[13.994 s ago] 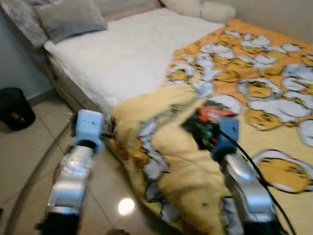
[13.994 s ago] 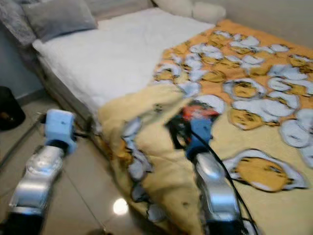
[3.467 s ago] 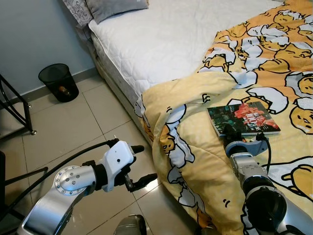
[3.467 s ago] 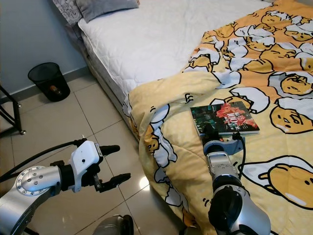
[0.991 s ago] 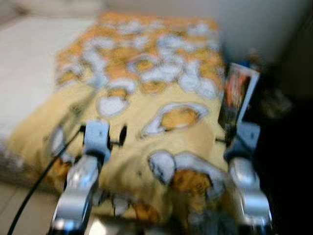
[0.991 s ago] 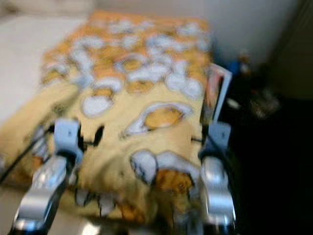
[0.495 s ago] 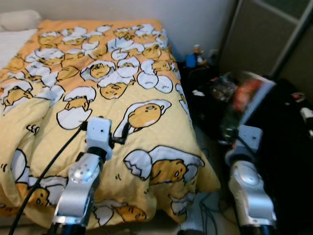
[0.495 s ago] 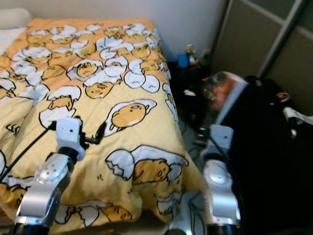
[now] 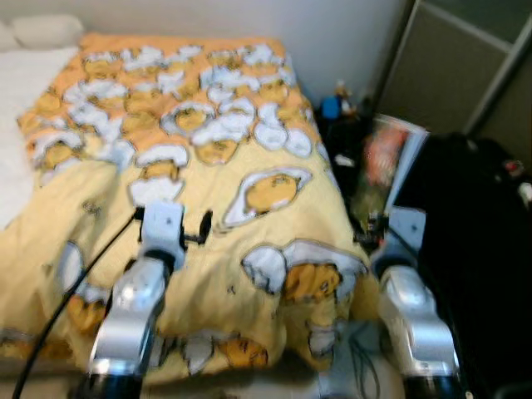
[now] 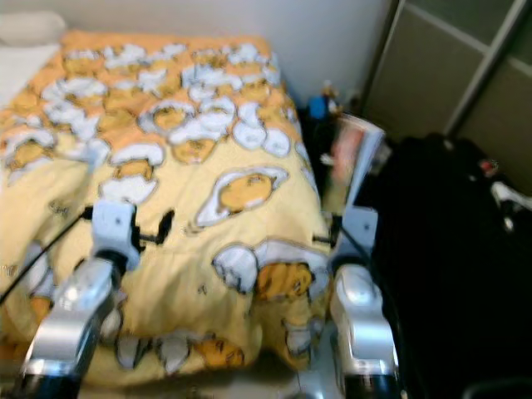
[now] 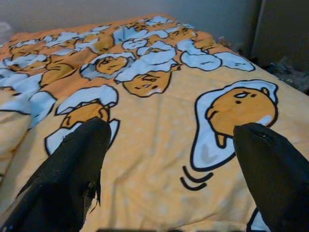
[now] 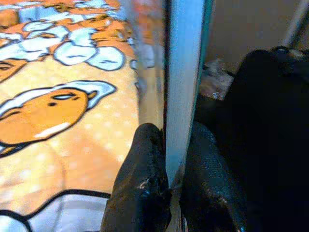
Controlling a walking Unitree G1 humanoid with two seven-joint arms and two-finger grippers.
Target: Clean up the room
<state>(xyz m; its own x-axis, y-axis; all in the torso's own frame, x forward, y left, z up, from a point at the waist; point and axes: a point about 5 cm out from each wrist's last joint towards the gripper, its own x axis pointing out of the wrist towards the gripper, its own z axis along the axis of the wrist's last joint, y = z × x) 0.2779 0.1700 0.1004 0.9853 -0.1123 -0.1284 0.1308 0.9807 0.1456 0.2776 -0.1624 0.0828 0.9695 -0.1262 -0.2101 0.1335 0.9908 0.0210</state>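
We stand at the foot of the bed, both arms raised before us. Our right gripper has its jaws clenched on the lower edge of a book, which it holds upright and slightly tilted, off the bed's right corner. In the head views the book sits between the blanket's edge and a dark black mass on our right; its cover shows blurred red and orange print. In the right wrist view the book's pale edge runs straight up between the two black fingers, which press it from either side.

Our left gripper hovers over the blanket, a yellow and orange cover printed with cartoon eggs. Its jaws are released and spread wide, with nothing between them; the left wrist view looks across the printed fabric between the two finger pads. A black cable trails from the left arm down over the blanket.

At the far end of the bed a strip of white sheet and a pale pillow lie against the wall. Small items, one of them blue, stand on the floor by the wall beyond the book; they are too blurred to identify. Tall panelled doors rise behind the black mass.
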